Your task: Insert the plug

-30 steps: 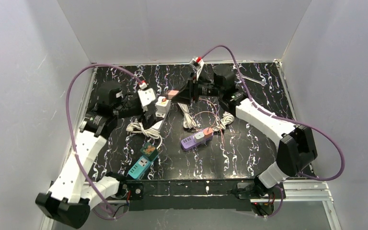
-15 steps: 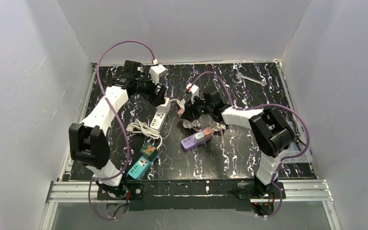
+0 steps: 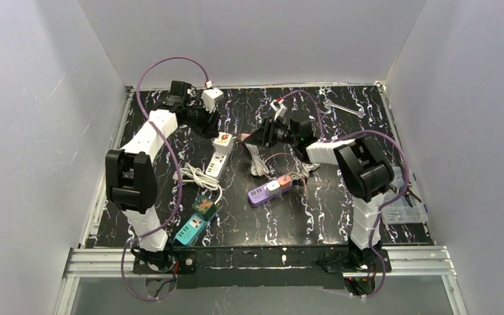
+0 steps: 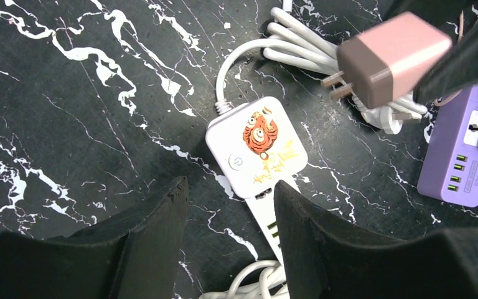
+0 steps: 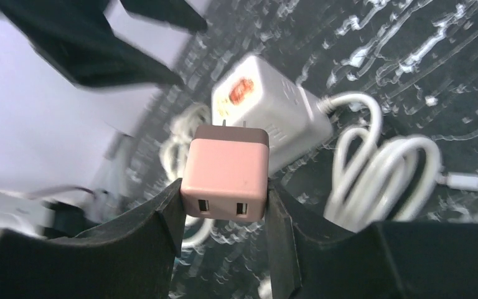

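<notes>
Right fingers (image 5: 162, 237) clenched on the pink square two-prong USB charger plug (image 5: 225, 171): one finger on each side face, USB ports toward the wrist camera, prongs pointing away. The plug is in the air, off the black white-veined marble-look desk (image 4: 68, 124).

In the left wrist view the plug sits at 2 o'clock from the white power strip with a tiger sticker (image 4: 258, 146), near it but not touching, prongs aimed toward 8 o'clock.

Left fingers (image 4: 155, 237) parted, gripping nothing. They sit at 6 o'clock of the strip's sticker end, with the strip's narrow body running down between them, close against the 3 o'clock finger and clear of the other.

Purple power strip (image 4: 454, 156) at 3 o'clock. White coiled cable (image 5: 379, 168) lies on the desk beside the white strip.
</notes>
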### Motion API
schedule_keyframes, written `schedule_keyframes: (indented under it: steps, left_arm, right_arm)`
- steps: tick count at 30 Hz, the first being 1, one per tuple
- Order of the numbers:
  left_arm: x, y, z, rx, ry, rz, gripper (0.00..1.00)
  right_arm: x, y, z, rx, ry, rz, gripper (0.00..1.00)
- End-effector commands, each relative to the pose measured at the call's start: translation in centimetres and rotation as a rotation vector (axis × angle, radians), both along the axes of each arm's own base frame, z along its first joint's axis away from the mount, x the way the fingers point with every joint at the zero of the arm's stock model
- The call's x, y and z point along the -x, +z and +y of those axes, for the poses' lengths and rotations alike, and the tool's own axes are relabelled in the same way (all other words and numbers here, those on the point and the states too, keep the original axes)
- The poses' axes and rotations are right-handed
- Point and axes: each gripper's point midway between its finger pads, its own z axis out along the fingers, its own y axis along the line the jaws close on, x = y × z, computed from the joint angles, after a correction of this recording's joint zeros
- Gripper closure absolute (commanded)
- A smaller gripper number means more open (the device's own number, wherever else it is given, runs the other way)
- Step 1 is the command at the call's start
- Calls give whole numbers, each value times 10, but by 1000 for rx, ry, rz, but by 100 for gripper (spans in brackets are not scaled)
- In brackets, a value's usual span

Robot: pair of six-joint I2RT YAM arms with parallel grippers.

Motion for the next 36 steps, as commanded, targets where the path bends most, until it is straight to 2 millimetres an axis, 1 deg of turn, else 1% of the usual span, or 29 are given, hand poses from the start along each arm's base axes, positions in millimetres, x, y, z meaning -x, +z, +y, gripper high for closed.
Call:
schedule_keyframes:
  steps: [1,3,5,7,11,17,20,24,27,36]
  left_arm:
    - [-7,15,-3,19,-44,-59,49]
    - [-7,12,-4,22,-53,-56,49]
    - [-8,7,-4,19,-51,-48,49]
    - [-9,3,-4,18,-51,-40,48]
    - [-10,-4,-4,17,-56,-28,48]
    - [-10,-15,-4,12,-57,0,48]
    - [-10,-20,-4,8,-56,10,46]
    - [-10,-27,-3,0,-61,19,46]
    - [-9,-29,-3,5,-64,23,46]
    - [-3,-35,-1,-9,-87,29,51]
  right_arm:
    - [-8,51,20,-305,70,351,99]
    - [-11,45,22,-347,111,474,99]
    - [-16,44,17,-397,113,534,99]
    - [-21,38,13,-388,96,562,99]
    - [-22,23,11,-298,86,564,99]
    - [-20,4,7,-238,58,613,99]
    - [-17,-6,5,-212,45,626,99]
    - [-18,-12,6,-210,44,620,99]
    - [-19,-14,10,-214,55,604,99]
    - [-16,-23,22,-220,77,599,99]
